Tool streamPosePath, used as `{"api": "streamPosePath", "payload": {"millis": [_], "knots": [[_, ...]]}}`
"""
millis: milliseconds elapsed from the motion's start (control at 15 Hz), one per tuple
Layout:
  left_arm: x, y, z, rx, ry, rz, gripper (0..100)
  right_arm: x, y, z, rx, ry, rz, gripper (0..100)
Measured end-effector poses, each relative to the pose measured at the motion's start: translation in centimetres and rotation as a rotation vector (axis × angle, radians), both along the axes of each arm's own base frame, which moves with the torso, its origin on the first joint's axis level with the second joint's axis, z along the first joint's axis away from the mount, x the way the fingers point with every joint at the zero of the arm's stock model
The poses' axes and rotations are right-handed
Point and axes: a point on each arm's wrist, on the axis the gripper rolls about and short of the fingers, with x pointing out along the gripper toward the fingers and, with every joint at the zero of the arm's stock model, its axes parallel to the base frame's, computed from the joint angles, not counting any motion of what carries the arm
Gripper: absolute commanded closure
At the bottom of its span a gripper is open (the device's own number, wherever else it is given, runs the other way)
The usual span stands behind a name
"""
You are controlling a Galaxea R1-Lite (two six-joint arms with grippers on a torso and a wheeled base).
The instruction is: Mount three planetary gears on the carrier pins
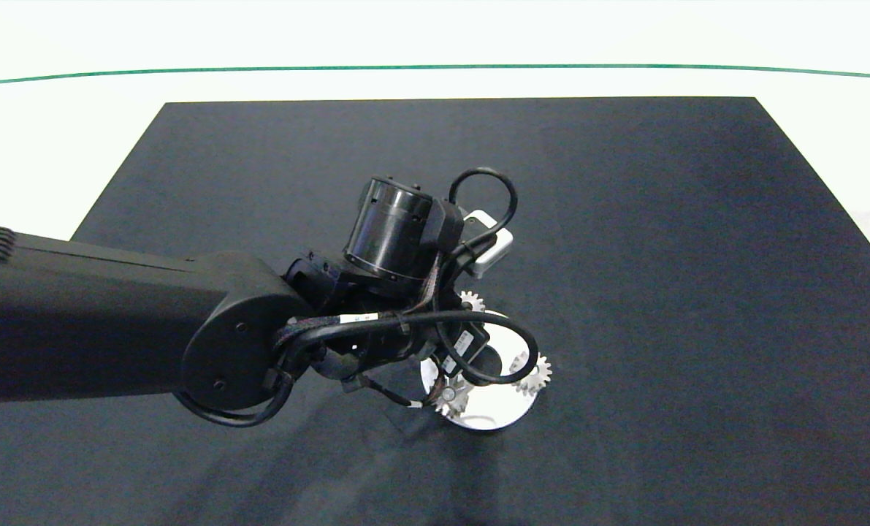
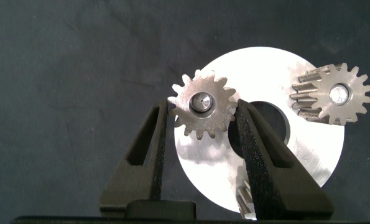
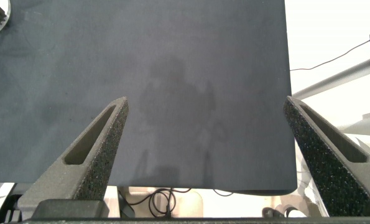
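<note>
A white bench [image 1: 55,146] is covered over most of its surface by a dark mat [image 1: 661,256], presumably laid so that the small bright parts stand out and do not slide. Near the front middle of the mat a flat white round disc [image 2: 309,155] with a large centre hole is set down, and the carrier pins are carried upright on it. Three planetary gears can be counted in the left wrist view. One gear [image 2: 333,94] is seated on its pin [image 2: 339,94] at the disc's edge, the pin end showing in the bore. A second gear [image 2: 244,198] is largely hidden behind a finger, so its seating cannot be judged. The third gear [image 2: 203,104] lies over another pin [image 2: 202,102], whose end appears in the bore; it is judged to be still held raised, not yet seated.

The left arm is reached in from the left, and the left end effector [image 2: 203,112] is held directly above the disc so that the gear is aligned with its pin. Its fingers [image 2: 157,134] are narrowly spread, pinching the third gear by its teeth on both flanks.

The right end effector [image 3: 206,109] is held well apart over bare mat with its fingers widely spread, and nothing is held or touched by it.
</note>
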Motion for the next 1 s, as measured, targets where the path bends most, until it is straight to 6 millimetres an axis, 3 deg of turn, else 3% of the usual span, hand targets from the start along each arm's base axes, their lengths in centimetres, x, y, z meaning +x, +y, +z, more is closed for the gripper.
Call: {"api": "streamPosePath", "payload": {"millis": [67,133,733,1000], "knots": [[0.0,0.0,0.0,-0.001,0.0,0.0,87,0.0,0.0,0.0,0.0,0.0,0.0,0],[0.0,0.0,0.0,-0.002,0.001,0.001,0,0.0,0.0,0.0,0.0,-0.001,0.002,0],[-0.1,0.2,0.2,-0.002,0.001,0.002,0,-0.1,0.0,0.2,0.002,-0.007,0.001,0],[-2.1,2.3,2.8,0.033,0.036,0.005,0,0.0,0.0,0.2,0.001,-0.004,0.002,0]]}}
